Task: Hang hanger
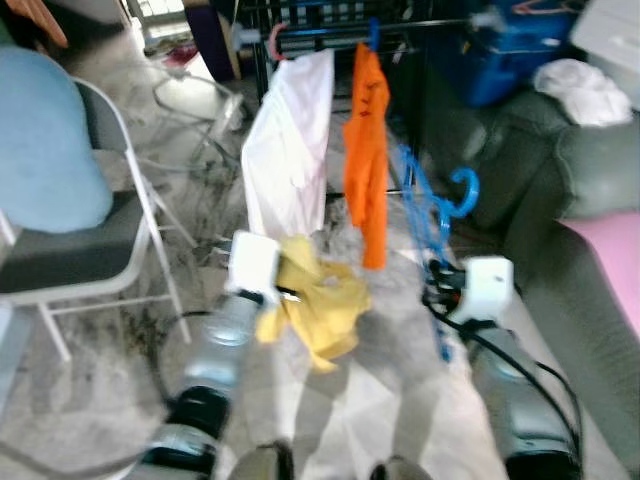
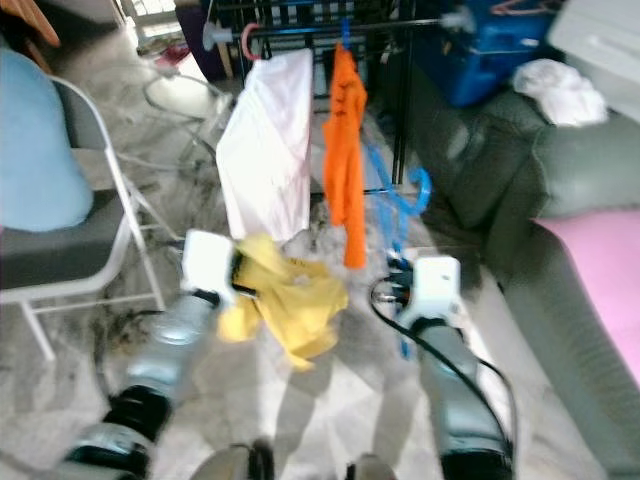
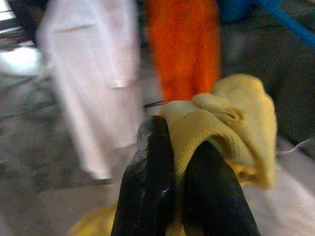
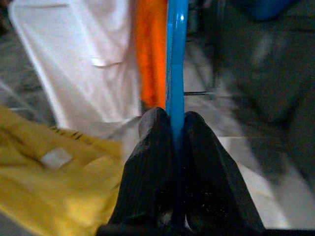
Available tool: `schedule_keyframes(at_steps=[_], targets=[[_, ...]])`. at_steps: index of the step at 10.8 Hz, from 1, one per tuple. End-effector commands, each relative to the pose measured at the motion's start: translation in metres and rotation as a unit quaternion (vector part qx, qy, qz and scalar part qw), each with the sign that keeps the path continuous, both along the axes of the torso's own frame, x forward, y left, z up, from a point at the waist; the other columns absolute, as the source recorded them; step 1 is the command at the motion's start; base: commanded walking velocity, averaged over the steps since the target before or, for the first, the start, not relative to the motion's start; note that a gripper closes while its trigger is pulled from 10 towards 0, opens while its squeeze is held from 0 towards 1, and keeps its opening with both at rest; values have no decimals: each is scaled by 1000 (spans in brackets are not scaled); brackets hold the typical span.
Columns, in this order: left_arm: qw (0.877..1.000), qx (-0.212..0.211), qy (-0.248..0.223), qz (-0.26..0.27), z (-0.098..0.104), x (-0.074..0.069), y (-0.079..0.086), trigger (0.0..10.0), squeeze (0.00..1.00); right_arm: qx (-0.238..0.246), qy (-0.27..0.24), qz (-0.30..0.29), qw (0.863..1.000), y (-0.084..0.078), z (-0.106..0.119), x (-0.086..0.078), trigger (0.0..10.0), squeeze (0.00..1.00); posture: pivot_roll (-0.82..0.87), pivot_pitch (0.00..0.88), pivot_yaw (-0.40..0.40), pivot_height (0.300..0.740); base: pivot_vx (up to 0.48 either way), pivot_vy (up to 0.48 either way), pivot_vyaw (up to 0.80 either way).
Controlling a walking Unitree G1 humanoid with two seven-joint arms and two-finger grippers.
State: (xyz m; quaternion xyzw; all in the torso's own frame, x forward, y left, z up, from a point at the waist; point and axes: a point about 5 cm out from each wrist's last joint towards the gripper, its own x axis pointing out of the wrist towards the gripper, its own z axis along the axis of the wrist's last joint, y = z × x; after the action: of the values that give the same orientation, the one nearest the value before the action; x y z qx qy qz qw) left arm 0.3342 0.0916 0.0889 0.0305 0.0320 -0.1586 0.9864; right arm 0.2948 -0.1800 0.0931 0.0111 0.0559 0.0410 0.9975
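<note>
A blue plastic hanger point(image 1: 432, 215) stands upright in my right gripper point(image 4: 173, 129), which is shut on its lower bar; its hook point(image 1: 465, 190) curls near the sofa. My left gripper point(image 3: 172, 147) is shut on a crumpled yellow garment point(image 1: 320, 300) that droops below it. Ahead stands a dark clothes rail point(image 1: 400, 25) bearing a white shirt point(image 1: 290, 150) and an orange garment point(image 1: 368, 150). Both grippers are held low in front of the rail, the yellow garment left of the hanger.
A white folding chair point(image 1: 110, 250) with a light blue cushion point(image 1: 45, 140) stands at the left. A grey sofa point(image 1: 570, 170) with white cloth point(image 1: 585, 90) and a pink cover point(image 1: 615, 250) lies at the right. A blue bin sits behind the rail. Pale marbled floor lies below.
</note>
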Motion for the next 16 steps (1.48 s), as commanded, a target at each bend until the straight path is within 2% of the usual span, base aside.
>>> schedule_keyframes(at_steps=[1,4,5,6,7,8,9,10,11,12,13,14,15,16], targets=[[1000,9,-17,4,7,2,7,10000,0,5,-2,3,1000,3,1,-1,10000,0,-158,127,34,740,-330,0,0],[1000,9,-22,2,7,2,9,10000,0,-6,10,6,1000,3,-4,-3,10000,0,-156,126,25,740,-219,0,0],[998,6,-50,-31,14,2,10,10000,0,-14,14,10,1000,3,-5,-4,10000,0,-153,127,22,740,0,0,0],[996,20,-82,-40,22,5,13,10000,0,-18,14,13,1000,2,-5,-4,10000,0,-153,127,22,740,0,0,0],[982,74,-154,-78,46,11,17,10000,0,-33,7,33,999,4,-4,-3,10000,0,-146,132,27,740,0,0,0],[976,89,-172,-101,54,14,19,10000,0,-31,3,39,999,5,-3,-3,10000,0,-143,136,33,740,0,0,0],[950,174,-204,-160,66,20,23,10000,0,-41,-11,50,998,5,2,-3,10000,0,-142,143,45,740,0,0,0],[920,252,-226,-197,73,23,28,10000,0,-43,-21,69,996,6,5,-4,10000,0,-144,145,50,740,0,0,0],[884,331,-232,-234,75,25,35,10000,0,-25,-27,90,995,7,9,-7,10000,0,-147,156,58,740,0,0,0],[810,462,-243,-267,75,29,46,10000,0,-20,-28,116,993,5,12,-11,10000,0,-148,161,62,740,0,0,0],[766,533,-260,-246,81,36,54,10000,0,-24,-30,144,989,5,15,-13,10000,0,-148,161,62,740,0,0,0],[755,576,-249,-192,89,47,66,10000,0,-34,-33,175,983,1,21,-17,10000,0,-151,168,68,740,0,0,0],[744,602,-249,-147,95,54,73,10000,0,-43,-35,187,981,-6,26,-19,10000,0,-153,168,68,740,0,0,0],[745,608,-249,-116,98,58,79,10000,0,-37,-35,211,976,-8,32,-22,10000,0,-157,170,66,740,0,0,0]])
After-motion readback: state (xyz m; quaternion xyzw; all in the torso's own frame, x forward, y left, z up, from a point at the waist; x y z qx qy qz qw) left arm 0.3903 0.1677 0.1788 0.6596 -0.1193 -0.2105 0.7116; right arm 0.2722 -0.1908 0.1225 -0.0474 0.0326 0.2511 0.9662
